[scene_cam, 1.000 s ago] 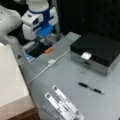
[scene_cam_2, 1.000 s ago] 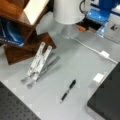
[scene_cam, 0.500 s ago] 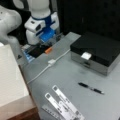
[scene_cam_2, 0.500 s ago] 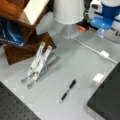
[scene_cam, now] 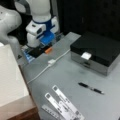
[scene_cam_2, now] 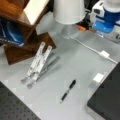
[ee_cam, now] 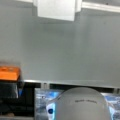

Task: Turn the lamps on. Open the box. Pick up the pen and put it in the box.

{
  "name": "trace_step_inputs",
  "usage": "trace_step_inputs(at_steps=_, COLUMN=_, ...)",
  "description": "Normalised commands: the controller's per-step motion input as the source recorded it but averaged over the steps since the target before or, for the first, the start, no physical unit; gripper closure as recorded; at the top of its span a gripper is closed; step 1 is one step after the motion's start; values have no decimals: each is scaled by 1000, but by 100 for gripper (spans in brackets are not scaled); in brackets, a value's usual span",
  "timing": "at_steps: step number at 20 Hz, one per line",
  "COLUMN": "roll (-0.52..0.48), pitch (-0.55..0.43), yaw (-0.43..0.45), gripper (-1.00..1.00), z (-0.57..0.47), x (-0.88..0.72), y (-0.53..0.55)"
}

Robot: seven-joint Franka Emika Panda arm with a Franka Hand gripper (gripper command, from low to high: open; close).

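Beside the orange block (scene_cam: 48,50) at a front view's upper left the gripper (scene_cam: 40,48) is held, its jaws' state not discernible, well apart from the closed box (scene_cam: 96,51) and the pen (scene_cam: 90,88), whose long axis is laid roughly parallel to the box's front.

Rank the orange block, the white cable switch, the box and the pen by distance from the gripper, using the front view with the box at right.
Gripper at the view's upper left.
1. Orange block, just beside it.
2. White cable switch, below.
3. Box, right, lid closed.
4. Pen, lower right, on the table.
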Motion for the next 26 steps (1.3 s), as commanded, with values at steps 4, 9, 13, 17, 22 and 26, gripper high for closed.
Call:
trace_step_inputs(at_steps=4, roll=-53, pitch=-235, yaw=-42, gripper=100, z=-232, x=-325, y=-53)
trace_step_inputs(at_steps=9, roll=-42, pitch=-275, yaw=-26, gripper=100, z=-205, x=-261, y=-41)
trace_step_inputs(at_steps=13, roll=-31, pitch=-290, yaw=-12, gripper=100, z=-243, x=-211, y=-8)
trace_step_inputs(at_steps=17, roll=-38, pitch=-269, yaw=-19, gripper=100, z=-324, x=-251, y=12)
trace_step_inputs(at_steps=22, roll=-45, pitch=-275, yaw=-28, gripper=100, z=-488, x=-333, y=-14)
trace_step_inputs(at_steps=26, roll=-55, pitch=-298, yaw=-22, gripper=100, z=-509, x=-408, y=-53)
